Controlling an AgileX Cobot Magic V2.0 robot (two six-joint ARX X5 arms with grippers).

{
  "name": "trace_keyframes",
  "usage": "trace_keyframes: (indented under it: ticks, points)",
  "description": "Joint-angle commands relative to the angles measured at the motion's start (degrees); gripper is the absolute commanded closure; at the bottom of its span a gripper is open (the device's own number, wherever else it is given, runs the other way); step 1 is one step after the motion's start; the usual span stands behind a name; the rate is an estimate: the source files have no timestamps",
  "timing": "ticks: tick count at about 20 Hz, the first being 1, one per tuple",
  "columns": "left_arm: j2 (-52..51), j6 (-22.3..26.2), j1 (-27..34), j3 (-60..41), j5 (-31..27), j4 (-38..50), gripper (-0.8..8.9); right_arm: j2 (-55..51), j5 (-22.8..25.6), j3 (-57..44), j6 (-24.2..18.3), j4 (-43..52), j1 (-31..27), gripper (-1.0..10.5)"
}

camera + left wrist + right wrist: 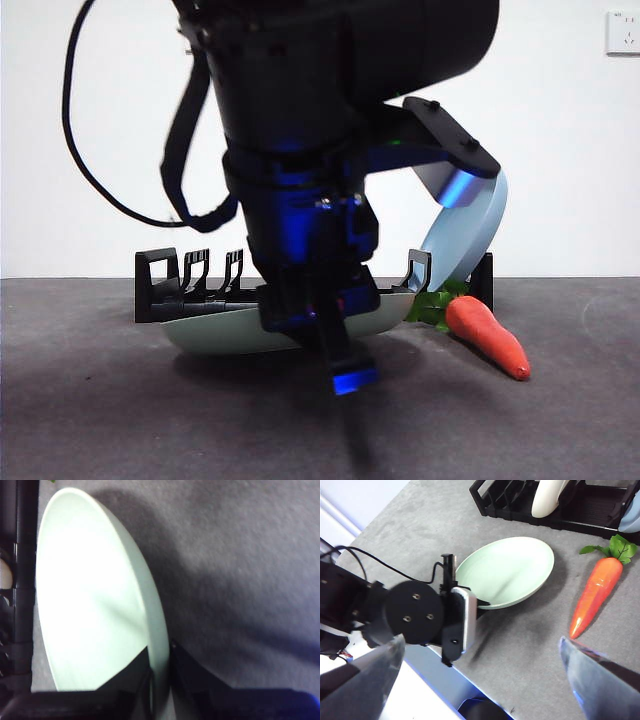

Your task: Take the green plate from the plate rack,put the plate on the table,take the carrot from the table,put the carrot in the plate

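Note:
The green plate (225, 330) lies nearly flat, low at the table (100, 420), just in front of the plate rack (170, 285). My left gripper (160, 680) is shut on the plate's near rim, one jaw inside and one outside. It also shows in the front view (320, 325). I cannot tell whether the plate touches the table. The carrot (487, 335) lies on the table right of the plate, leaves toward the rack. The right wrist view shows the plate (510, 570), the carrot (597, 595) and the rack (590, 510). My right gripper (480, 647) is open and empty, high above them.
A blue plate (470, 225) stands in the rack's right end, and a cream-white plate (547, 497) stands in a middle slot. The left arm's wrist (415, 615) reaches in over the table's front edge. A wall socket (622, 32) sits at the top right.

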Motion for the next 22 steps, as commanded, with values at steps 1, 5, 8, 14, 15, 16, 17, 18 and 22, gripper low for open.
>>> trace_keyframes:
  ticks: [1,5,8,14,15,16,17,18,22]
  points:
    - [0.7,0.4,0.0,0.0,1.9,1.0,8.20,0.0,-0.1,0.2,0.3,0.1,0.1,3.5]
    - [0.7,-3.0,0.0,0.0,6.0,-2.0,5.64,0.0,-0.1,0.2,0.3,0.1,0.1,3.5]
    - [0.6,-3.9,0.0,0.1,6.1,-2.2,4.67,0.0,-0.1,0.2,0.3,0.1,0.1,3.5]
    - [-6.6,-6.8,-0.8,0.4,6.2,-4.5,4.58,0.2,0.1,0.2,0.3,0.1,0.1,3.5]
    - [-8.6,-7.9,-1.0,0.9,6.3,-5.9,4.58,0.6,0.1,0.2,0.3,0.1,0.1,3.5]
    - [-11.1,-8.8,-1.5,1.6,6.4,-7.6,4.58,1.3,0.1,0.2,0.3,0.2,0.1,3.5]
    - [-13.7,-10.2,-2.1,2.5,6.4,-9.4,4.58,2.2,0.2,0.2,0.3,0.5,0.1,3.5]
    - [-16.9,-11.8,-2.6,3.7,6.4,-11.3,4.58,3.3,0.2,0.2,0.3,1.1,0.1,3.5]
    - [-29.1,-22.2,-5.4,9.4,12.7,-16.8,4.59,10.5,1.8,0.2,0.8,6.8,0.1,3.5]
